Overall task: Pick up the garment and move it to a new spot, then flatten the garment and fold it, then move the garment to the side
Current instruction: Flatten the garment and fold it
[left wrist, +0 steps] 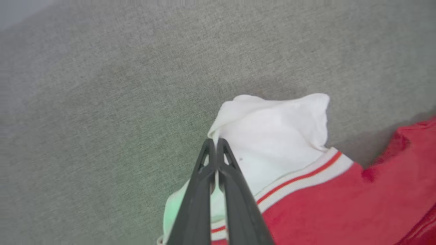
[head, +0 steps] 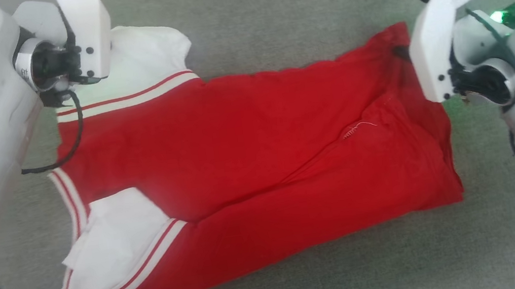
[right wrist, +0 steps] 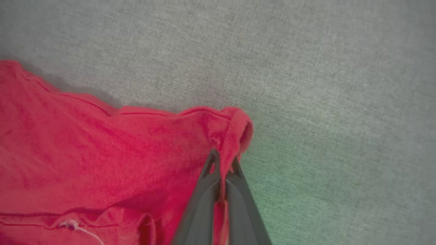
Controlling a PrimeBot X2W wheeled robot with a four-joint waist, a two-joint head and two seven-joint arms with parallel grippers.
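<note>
Left gripper point(left wrist: 215, 141): we see its two dark fingers point(left wrist: 199, 190) pressed together, tips meeting; a thin strip of white cloth shows between them, so we read it as pinching the edge of the garment's white sleeve point(left wrist: 272, 132)
Right gripper point(right wrist: 223, 157): we see the fingers drawn close with red cloth caught between them; it pinches a rolled-over corner of the red hem point(right wrist: 238, 131)
Garment point(head: 249, 155): it lies on the grey cloth surface point(head: 279, 7), spread lengthwise between the two grippers; the red body fills the middle, with creases running along it
Garment relative to left gripper: the far white sleeve sits right at the fingertips, on the robot's left; the striped trim point(left wrist: 303, 177) and the red body lie just beside the fingers in the left wrist view
Garment relative to right gripper: the held corner is the far one on the robot's right; the rest of the red cloth spreads away to the left in the right wrist view
Near sleeve point(head: 115, 238): we see a second white sleeve folded onto the red body at the near left, well apart from both grippers
Loose thread point(head: 359, 127): a short white thread rests on the red cloth by a seam, near the right gripper's end
</note>
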